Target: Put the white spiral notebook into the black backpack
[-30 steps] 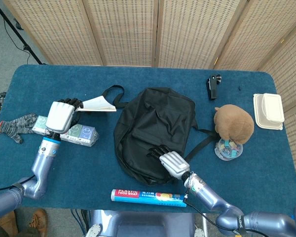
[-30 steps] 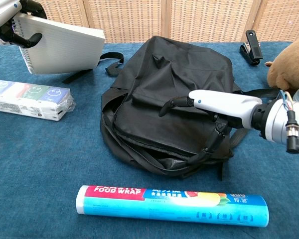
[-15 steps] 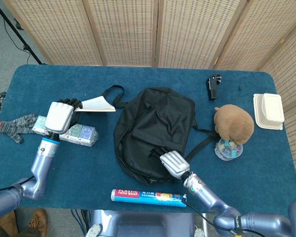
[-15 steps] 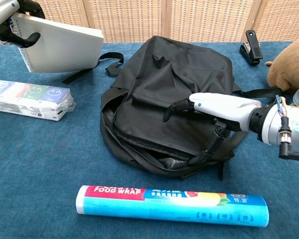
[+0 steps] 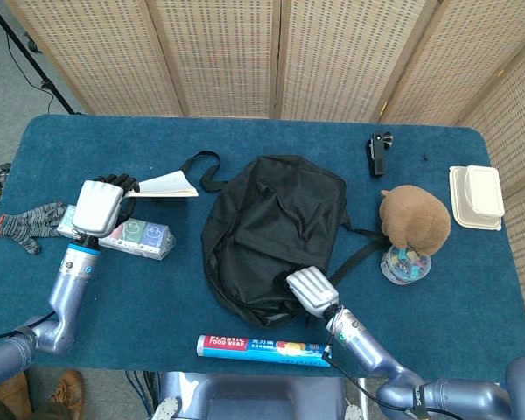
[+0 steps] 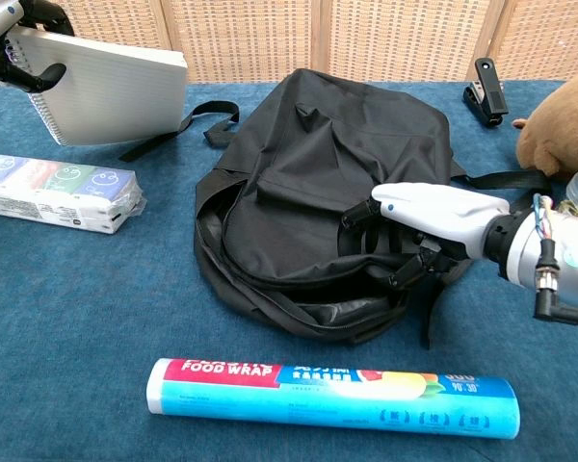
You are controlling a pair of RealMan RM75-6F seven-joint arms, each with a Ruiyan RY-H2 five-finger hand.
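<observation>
One notebook (image 6: 111, 91), one backpack (image 5: 276, 227), one roll of plastic wrap (image 6: 332, 397) near the table's front edge. The left hand (image 5: 98, 206) grips the notebook by its spiral side, lifted above the tissue pack (image 6: 58, 193), left of the backpack. The right hand (image 6: 429, 214) pinches the backpack's flap, fingers tucked under the fabric; the zipper gapes along the front.

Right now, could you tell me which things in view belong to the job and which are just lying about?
Job:
white spiral notebook, held up by the left hand
black backpack, right hand at its opening

Lying about:
food wrap roll
tissue packs
knit glove
brown plush toy
white food box
</observation>
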